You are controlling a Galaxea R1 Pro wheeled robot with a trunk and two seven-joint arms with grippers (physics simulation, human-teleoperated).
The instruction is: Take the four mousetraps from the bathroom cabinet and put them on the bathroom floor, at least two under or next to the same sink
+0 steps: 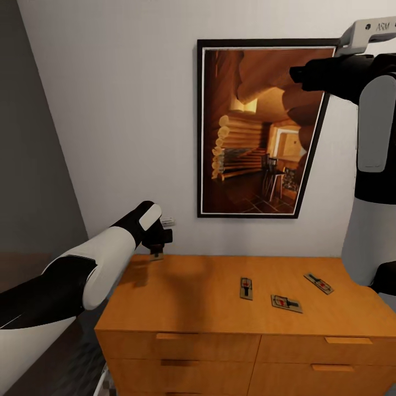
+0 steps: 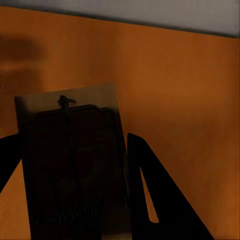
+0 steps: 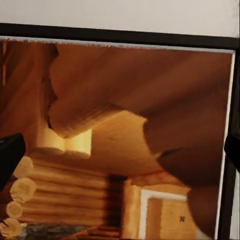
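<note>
- Your left gripper (image 1: 157, 242) is clenched on one mousetrap (image 2: 72, 160), lifted clear above the left end of the cabinet (image 1: 181, 305). In the left wrist view the little board sits between the dark fingers (image 2: 160, 195), held by its long edges, wire side facing the camera.
- Three more traps lie flat on the cabinet top, towards its right half: one standing lengthwise (image 1: 246, 287), one just beside it nearer the front edge (image 1: 286, 303), and one further right (image 1: 319, 283). None touch each other.
- I judge these boards light and stiff, so you need little squeeze. The thin flat shape leaves little to grab; take each by its two long edges, not the wire parts, which look springy and could slip.
- Your right gripper (image 3: 120, 150) is raised high in front of the framed log-cabin picture (image 1: 258, 126). Its finger tips show at opposite edges of the right wrist view, spread wide with nothing between them.
- The drawer fronts (image 1: 209, 346) are all closed, so I cannot tell what they hold.
- The floor tiles and sink are still to be reached; carry the trap level.
</note>
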